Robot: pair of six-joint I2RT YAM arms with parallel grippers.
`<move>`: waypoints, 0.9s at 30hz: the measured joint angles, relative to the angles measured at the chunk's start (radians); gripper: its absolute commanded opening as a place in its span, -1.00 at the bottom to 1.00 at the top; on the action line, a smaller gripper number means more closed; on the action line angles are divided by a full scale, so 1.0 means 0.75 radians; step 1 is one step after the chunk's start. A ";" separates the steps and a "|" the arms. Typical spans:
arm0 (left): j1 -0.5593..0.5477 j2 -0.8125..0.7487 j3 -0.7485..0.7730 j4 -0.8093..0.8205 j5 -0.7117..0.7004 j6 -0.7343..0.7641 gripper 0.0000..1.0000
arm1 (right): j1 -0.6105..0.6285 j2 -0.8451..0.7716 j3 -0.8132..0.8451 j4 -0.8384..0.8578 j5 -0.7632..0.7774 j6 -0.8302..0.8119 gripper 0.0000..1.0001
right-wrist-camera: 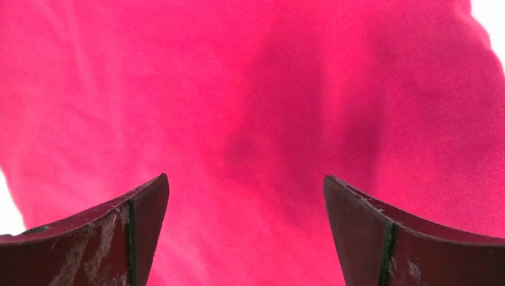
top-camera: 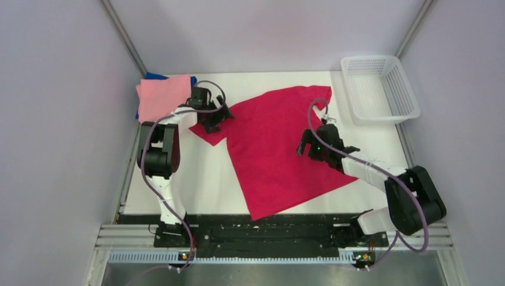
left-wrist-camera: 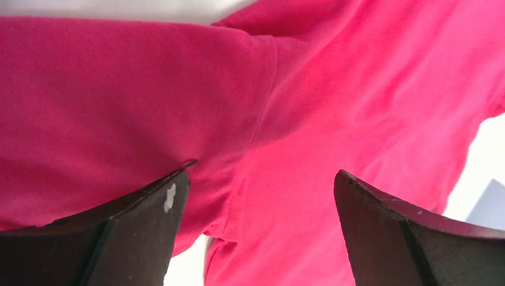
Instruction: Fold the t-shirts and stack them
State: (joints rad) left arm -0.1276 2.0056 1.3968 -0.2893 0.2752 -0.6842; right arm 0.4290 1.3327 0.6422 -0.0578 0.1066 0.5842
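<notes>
Near the counter's centre, note crimson-red short-sleeved cloth t-shirt (top-camera: pixel 280 149) laid flat for folding, left gripper (left-wrist-camera: pixel 262 179) spread over its left sleeve (top-camera: pixel 209 134), right gripper (right-wrist-camera: pixel 245 182) spread over its body, both likely poised to pinch; folded light-pink cloth rectangle (top-camera: pixel 164 95) parked at far-left corner.

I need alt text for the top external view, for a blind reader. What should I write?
A crimson t-shirt lies spread on a white table, the left claw over one sleeve and the right claw over its body. A folded pink shirt lies at the far left, a white mesh basket at the far right.
</notes>
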 measured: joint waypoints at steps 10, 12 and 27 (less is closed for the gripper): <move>-0.052 -0.249 -0.413 0.199 -0.005 -0.093 0.96 | -0.081 0.533 0.418 0.004 0.035 -0.008 0.97; -0.110 -0.343 -0.534 0.218 -0.017 -0.128 0.97 | -0.084 0.662 0.581 -0.016 0.037 -0.035 0.97; -0.681 -0.545 -0.614 0.067 -0.171 -0.241 0.97 | -0.206 1.118 1.321 -0.313 0.117 -0.303 0.97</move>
State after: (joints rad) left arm -0.6384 1.5970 0.9360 -0.2390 0.1467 -0.8650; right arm 0.2745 2.1715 1.6333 -0.2928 0.1947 0.3573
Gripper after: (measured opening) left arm 0.986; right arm 0.986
